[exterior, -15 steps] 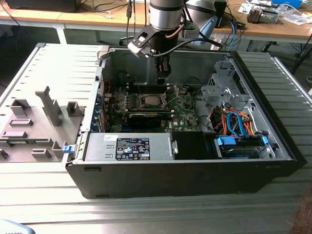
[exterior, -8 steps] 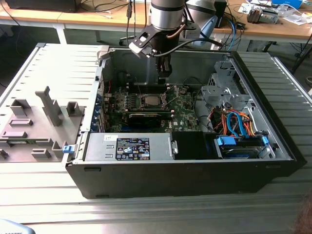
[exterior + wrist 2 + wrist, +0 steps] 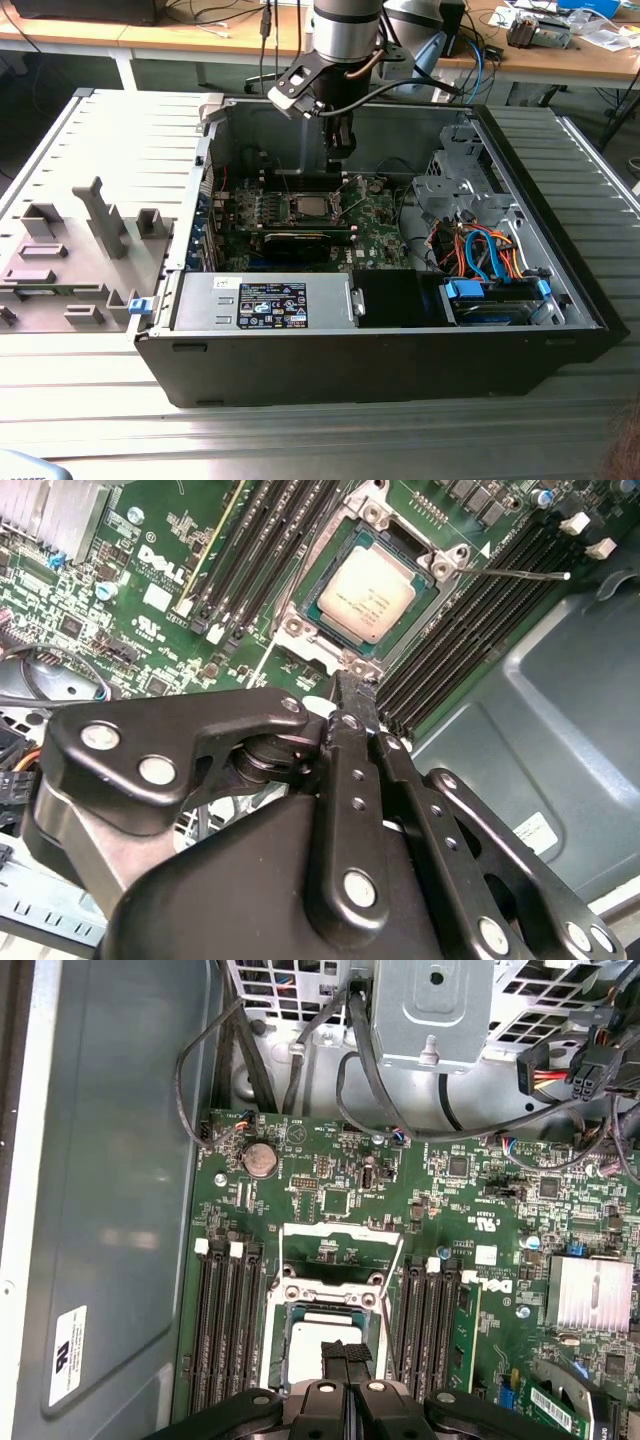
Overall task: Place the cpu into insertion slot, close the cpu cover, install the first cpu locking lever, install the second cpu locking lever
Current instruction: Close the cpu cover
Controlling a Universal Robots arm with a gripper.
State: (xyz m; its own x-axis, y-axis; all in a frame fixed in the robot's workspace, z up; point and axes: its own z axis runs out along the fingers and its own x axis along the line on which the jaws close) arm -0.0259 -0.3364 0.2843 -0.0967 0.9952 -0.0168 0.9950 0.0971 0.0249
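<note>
Second wrist view: chip [image 3: 368, 595] sits in the socket [image 3: 297, 630], empty gripper [image 3: 350, 688] clenched tight right beside it; first wrist view has the cover [image 3: 340, 1230] standing open.

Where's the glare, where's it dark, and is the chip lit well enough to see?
Exterior view: the slatted table is washed out bright, while inside the computer case it is shaded. First wrist view: a pale reflection lies on the grey case wall. Second wrist view: the chip is evenly lit with a soft sheen; the black gripper is a dark mass in front.
</note>
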